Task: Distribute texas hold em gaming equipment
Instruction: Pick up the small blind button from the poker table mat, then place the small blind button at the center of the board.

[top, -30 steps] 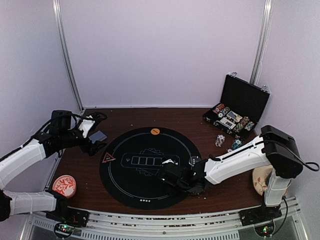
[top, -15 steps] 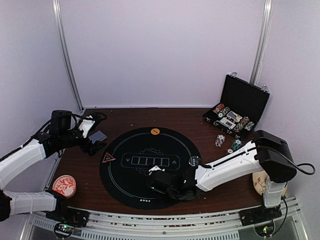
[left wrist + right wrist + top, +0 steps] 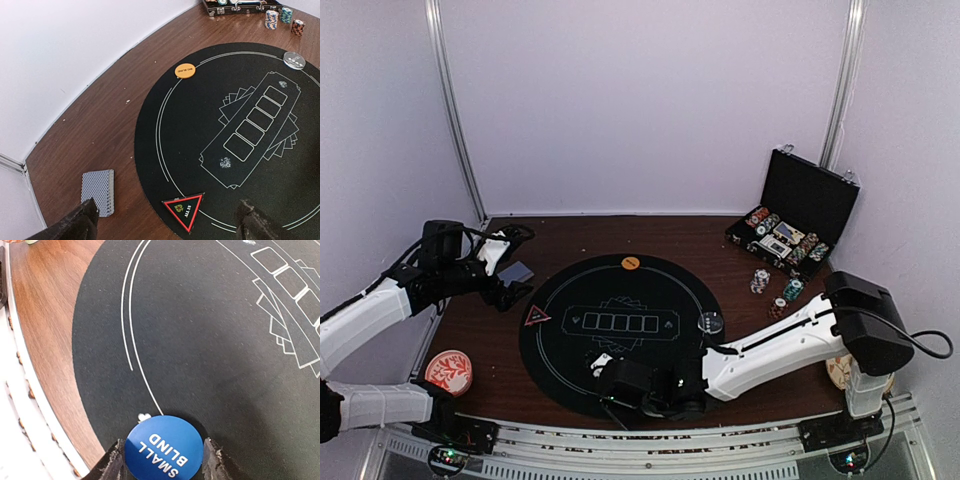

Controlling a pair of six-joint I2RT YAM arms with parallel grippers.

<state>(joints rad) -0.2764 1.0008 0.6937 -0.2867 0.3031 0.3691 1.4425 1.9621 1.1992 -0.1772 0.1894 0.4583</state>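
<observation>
partway — orange button [image 3: 185, 70] at the mat's [image 3: 650, 285] 12 o'clock, red triangle [image 3: 183, 210] at 9; right gripper [image 3: 164, 461] pinches the blue small-blind disc [image 3: 164, 446] near 6, left gripper [image 3: 167, 226] spread, empty — chips [image 3: 760, 281], cards [image 3: 98, 192] seemingly undealt.

Robot lab booth: plain white walls [image 3: 640, 110], aluminium rails [image 3: 453, 110], wooden table [image 3: 580, 235].

We find the middle of the black mat [image 3: 620, 295] open from above. Along the table's near edge the right arm [image 3: 770, 345] lies low across the mat's rim, its right gripper [image 3: 163, 462] clamping the blue button [image 3: 164, 442]. Chip stacks [image 3: 760, 281] and the open case [image 3: 800, 215] crowd the far right corner. At the left edge the card deck [image 3: 517, 271], red triangle marker [image 3: 537, 316] and left gripper [image 3: 510, 288] sit close together
</observation>
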